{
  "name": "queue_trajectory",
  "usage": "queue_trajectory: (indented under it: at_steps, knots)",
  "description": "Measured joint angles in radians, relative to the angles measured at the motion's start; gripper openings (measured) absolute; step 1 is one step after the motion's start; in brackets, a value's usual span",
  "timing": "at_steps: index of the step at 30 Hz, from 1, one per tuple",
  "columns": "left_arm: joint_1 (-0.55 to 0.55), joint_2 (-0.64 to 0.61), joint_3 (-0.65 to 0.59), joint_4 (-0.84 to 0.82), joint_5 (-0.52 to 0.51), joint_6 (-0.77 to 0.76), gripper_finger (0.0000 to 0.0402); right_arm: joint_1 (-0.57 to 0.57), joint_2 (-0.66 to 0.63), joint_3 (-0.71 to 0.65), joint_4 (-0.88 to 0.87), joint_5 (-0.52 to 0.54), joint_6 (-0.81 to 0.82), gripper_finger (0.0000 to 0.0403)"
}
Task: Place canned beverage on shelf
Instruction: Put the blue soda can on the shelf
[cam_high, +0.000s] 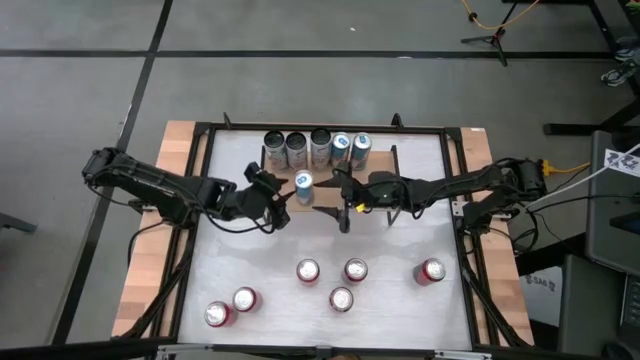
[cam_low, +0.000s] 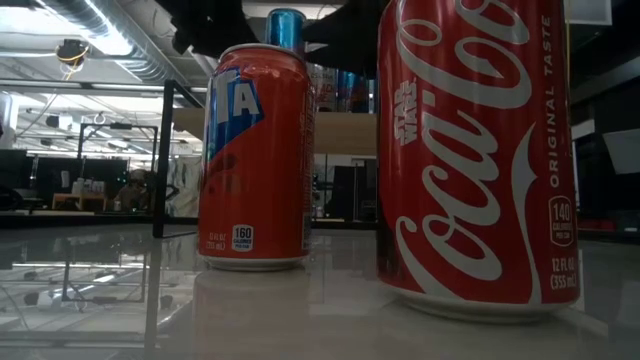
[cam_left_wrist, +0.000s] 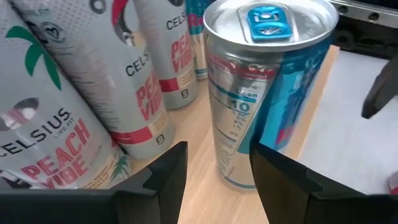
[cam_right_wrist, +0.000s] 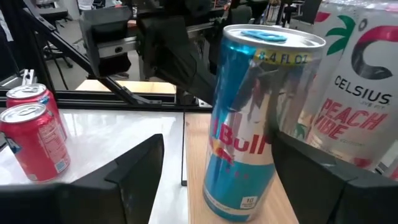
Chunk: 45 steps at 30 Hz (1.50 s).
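A slim blue-and-silver can (cam_high: 304, 184) stood upright on the light wood shelf (cam_high: 327, 195) – between both hands, left hand (cam_high: 281, 203) and right hand (cam_high: 344, 207) open, neither gripping it.

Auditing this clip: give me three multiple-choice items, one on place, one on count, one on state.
1. Where does the blue Red Bull can stand?
A. on the shelf
B. among the red cans
C. on the floor

2. How many red cans stand on the white tabletop?
A. four
B. six
C. eight

3. How are the left gripper and right gripper?
A. both open
B. both shut
C. only the left is open

Answers: A, wood plank shows under it; B, the high view shows six; A, a gap shows between each pair of fingers.
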Motion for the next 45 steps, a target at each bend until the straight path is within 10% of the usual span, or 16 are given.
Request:
queue_trajectory:
  at_steps: [45]
  knots:
    - [-0.023,0.0,0.0,-0.022,0.003,0.003,0.0175,0.0,-0.121,0.0,-0.035,-0.032,0.004,0.0287]
